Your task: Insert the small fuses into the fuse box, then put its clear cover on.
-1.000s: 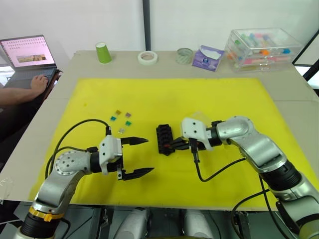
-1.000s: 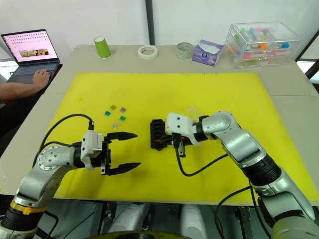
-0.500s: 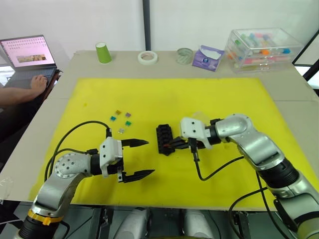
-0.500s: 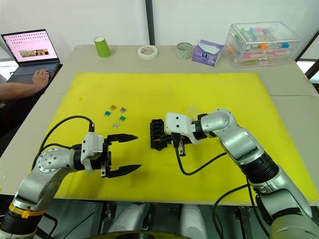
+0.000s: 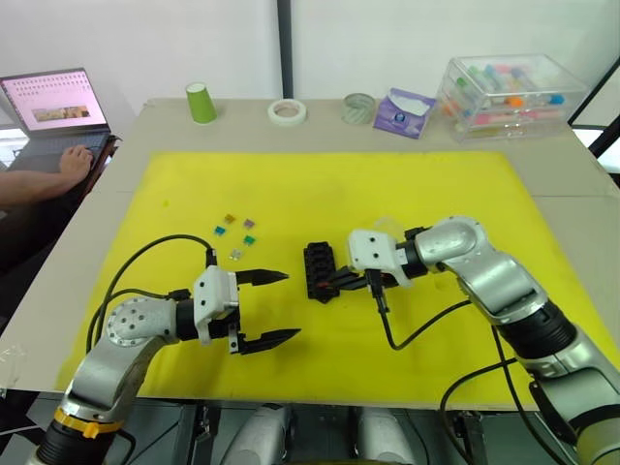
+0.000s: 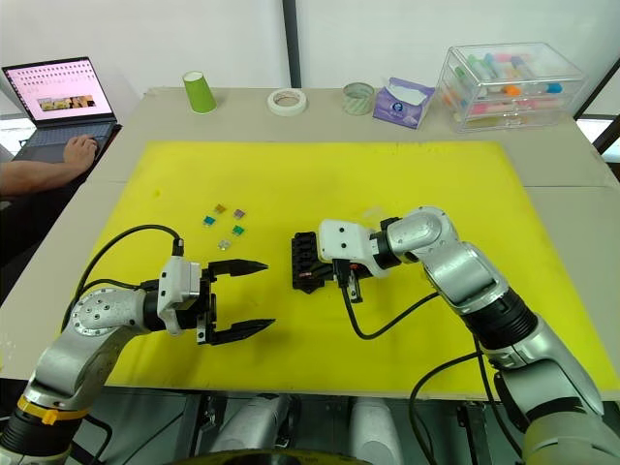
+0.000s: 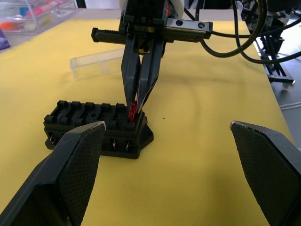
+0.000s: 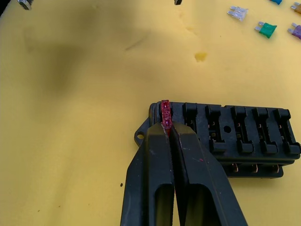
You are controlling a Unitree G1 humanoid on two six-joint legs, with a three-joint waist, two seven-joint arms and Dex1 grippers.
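Step in hand: first fuse insertion. My right tool (image 8: 167, 129) pinches a red fuse (image 8: 165, 112) at the end slot of the fuse box (image 5: 319, 270), mid-counter; my left tool (image 5: 263, 308) waits spread nearby. Next, I judge, press straight down, then release; the other small fuses (image 5: 238, 233) lie toward the counter's left edge.

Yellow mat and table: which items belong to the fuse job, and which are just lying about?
Job: fuse box; red fuse in right claw; loose fuses; clear cover.
Lying about: green cup; tape rolls; tissue pack; storage case; laptop.
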